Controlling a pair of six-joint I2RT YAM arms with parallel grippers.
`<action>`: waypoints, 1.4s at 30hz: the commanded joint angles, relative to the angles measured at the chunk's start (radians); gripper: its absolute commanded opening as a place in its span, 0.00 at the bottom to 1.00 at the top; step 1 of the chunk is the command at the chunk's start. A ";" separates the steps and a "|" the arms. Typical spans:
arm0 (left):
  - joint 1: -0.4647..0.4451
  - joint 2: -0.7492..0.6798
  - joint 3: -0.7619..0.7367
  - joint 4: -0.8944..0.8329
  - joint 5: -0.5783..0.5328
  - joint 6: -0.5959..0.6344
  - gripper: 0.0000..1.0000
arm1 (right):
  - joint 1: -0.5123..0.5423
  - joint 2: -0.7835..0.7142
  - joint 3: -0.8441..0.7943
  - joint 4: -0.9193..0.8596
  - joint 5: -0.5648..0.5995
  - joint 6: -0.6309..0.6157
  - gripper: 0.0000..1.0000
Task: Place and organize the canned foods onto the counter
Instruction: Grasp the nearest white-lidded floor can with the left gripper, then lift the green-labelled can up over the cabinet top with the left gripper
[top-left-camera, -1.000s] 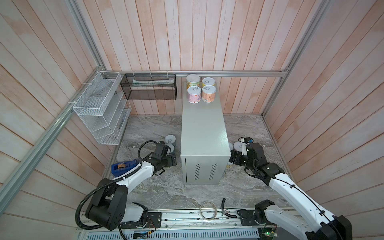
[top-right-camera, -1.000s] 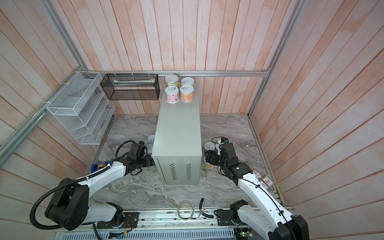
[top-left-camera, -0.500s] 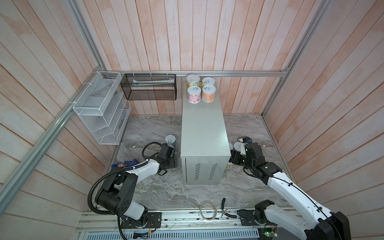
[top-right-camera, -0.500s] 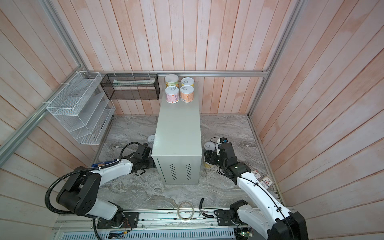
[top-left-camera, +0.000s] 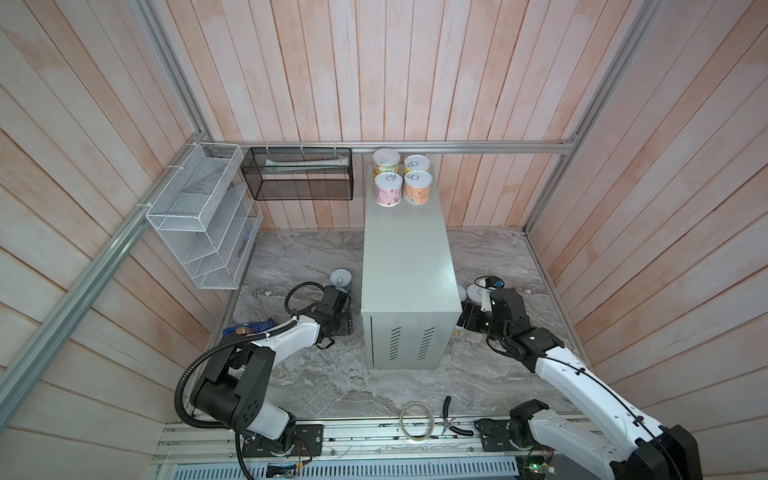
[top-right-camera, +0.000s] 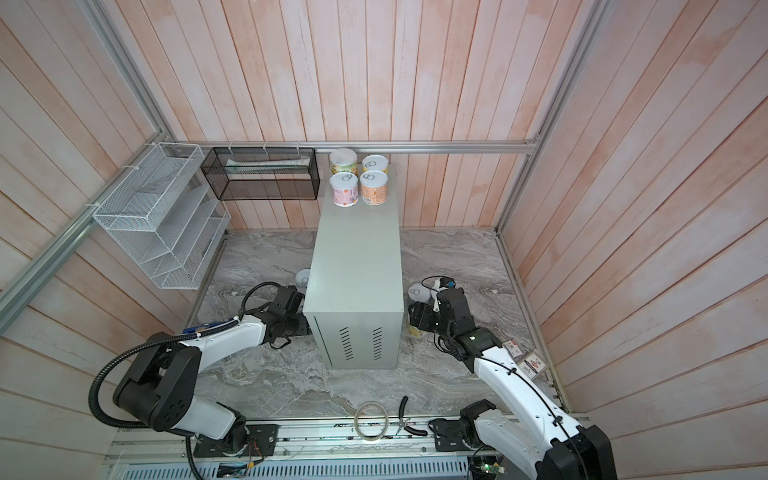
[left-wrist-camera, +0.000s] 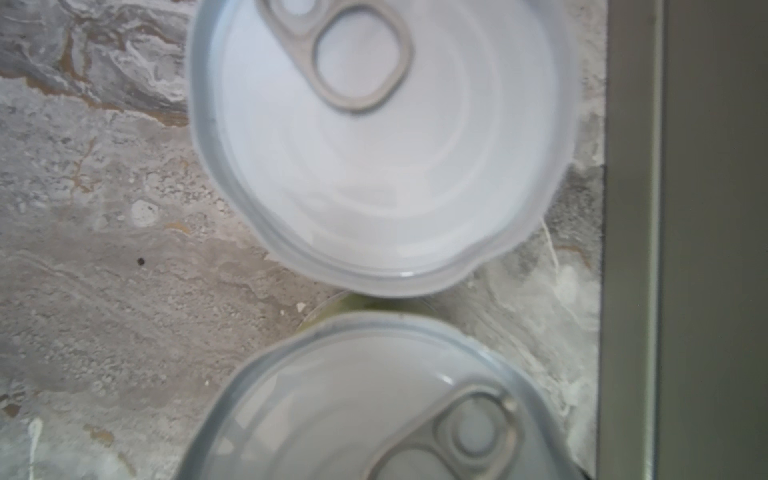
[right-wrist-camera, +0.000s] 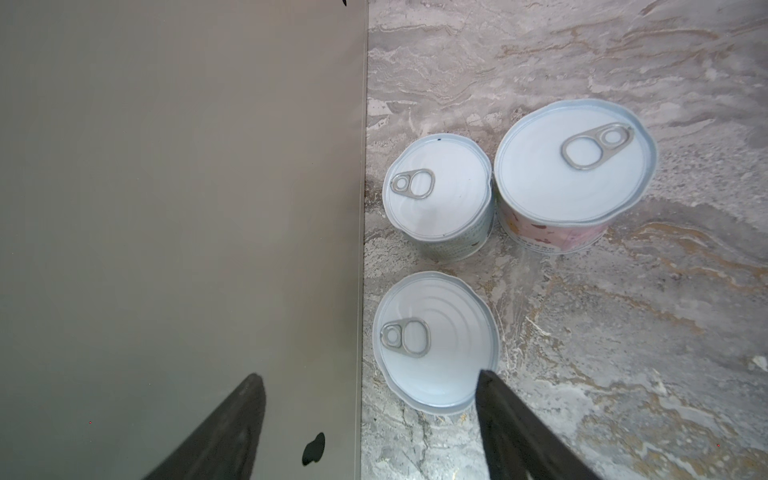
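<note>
On the marble floor (top-left-camera: 332, 382) stands the grey bench (top-left-camera: 405, 257). The right gripper (right-wrist-camera: 369, 374) hangs open beside it, by three cans (right-wrist-camera: 434, 340); whether the left gripper (top-left-camera: 341, 325) is open or closed I cannot tell. Four cans (top-left-camera: 388, 189) sit at the bench's back edge.

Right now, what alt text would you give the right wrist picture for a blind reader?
A pink can, a pale can and a third can, all with pull-tabs, stand on a marble floor beside a grey cabinet. The right gripper spreads two fingers open near the third can.
</note>
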 joint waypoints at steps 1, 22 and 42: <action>-0.011 -0.097 0.078 -0.078 0.015 0.033 0.00 | -0.004 -0.026 -0.004 0.009 -0.001 0.002 0.79; -0.010 -0.092 1.129 -1.041 0.001 0.184 0.00 | -0.013 -0.082 0.000 -0.007 -0.008 -0.007 0.78; -0.225 0.263 1.711 -1.073 0.030 0.198 0.00 | -0.021 -0.158 0.043 -0.045 0.026 -0.020 0.78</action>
